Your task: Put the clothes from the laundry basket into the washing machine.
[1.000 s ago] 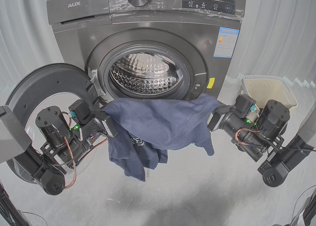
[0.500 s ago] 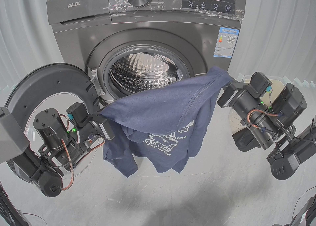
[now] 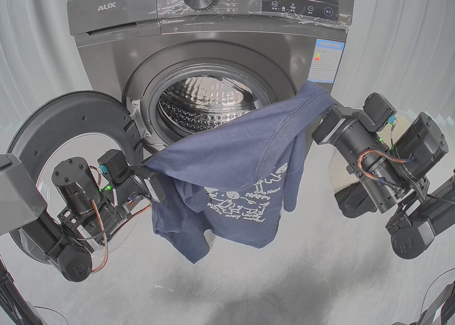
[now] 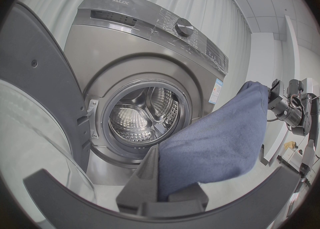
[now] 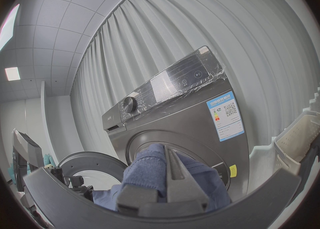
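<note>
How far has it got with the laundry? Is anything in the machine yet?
Done: the door stands open, and a navy T-shirt is out of the laundry basket. In hand: the left gripper and right gripper hold it stretched before the opening. Left: the drum looks empty, so the shirt must go in; the basket's inside is mostly hidden.

Test lab, white curtains (image 5: 150, 39), washing machine (image 3: 213, 41)

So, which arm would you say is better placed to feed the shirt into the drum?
Left, probably: the left hand grips the shirt close below the drum opening; the right hand sits farther off to the side.
</note>
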Tool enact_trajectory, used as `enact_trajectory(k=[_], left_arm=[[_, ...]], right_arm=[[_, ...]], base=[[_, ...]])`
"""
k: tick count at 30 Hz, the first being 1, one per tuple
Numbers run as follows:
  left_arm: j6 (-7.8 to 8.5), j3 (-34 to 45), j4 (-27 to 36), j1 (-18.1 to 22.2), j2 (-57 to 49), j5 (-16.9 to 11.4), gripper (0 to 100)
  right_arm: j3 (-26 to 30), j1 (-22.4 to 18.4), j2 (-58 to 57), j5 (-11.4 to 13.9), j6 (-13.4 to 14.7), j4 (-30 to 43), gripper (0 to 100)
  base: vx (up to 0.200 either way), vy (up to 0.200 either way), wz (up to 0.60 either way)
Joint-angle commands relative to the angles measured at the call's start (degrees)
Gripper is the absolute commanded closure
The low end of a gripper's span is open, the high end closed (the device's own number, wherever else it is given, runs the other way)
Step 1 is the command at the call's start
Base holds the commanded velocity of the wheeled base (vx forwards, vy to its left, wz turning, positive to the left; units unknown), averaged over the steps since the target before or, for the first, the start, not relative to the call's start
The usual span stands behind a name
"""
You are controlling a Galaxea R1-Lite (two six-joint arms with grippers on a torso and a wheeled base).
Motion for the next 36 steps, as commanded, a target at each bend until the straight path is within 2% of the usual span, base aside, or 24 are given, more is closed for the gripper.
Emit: enact_trajectory(k=[1, 8, 36], left_arm=[[-0.01, -1.1, -0.1, 0.8, -0.4, 0.2, 100], [-0.19, -2.2, -0.1, 1.8, -1.3, 0.2, 100], [-0.01, -1.5, -0.1, 1.4, -1.3, 0.0, 100]], right_arm=[[0.2, -0.4, 0.0, 0.0, 0.0, 0.0, 100], [0.3, -1.0, 0.0, 0.0, 0.0, 0.0, 100], [0.3, -1.1, -0.1, 0.0, 0.0, 0.1, 100]], base=[[0.0, 0.0, 0.0], [0.0, 0.0, 0.0], [0.0, 0.0, 0.0]])
